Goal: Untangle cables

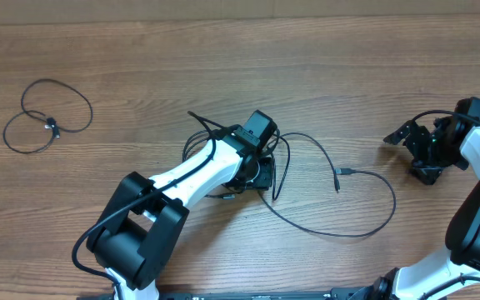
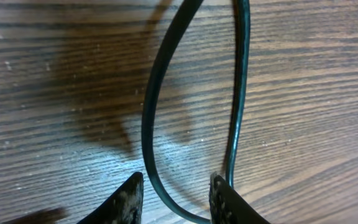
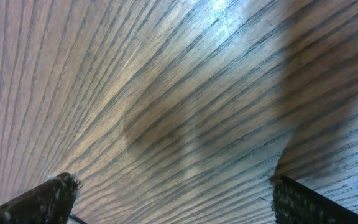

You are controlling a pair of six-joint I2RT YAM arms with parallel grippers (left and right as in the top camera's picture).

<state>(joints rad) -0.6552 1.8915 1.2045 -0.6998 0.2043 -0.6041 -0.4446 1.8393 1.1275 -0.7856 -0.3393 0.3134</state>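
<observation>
A tangle of thin black cables lies at the table's middle, under my left gripper. One cable runs out of it in a wide loop to the right, and its plug end lies inside that loop. In the left wrist view the left gripper stands partly open. A narrow cable loop lies loose on the wood, its bend between the fingertips. My right gripper hovers at the far right, wide open over bare wood.
A separate thin cable lies coiled in two small loops at the far left. The robot's thicker black arm cable runs along the left arm. The wooden table stretches to the back edge.
</observation>
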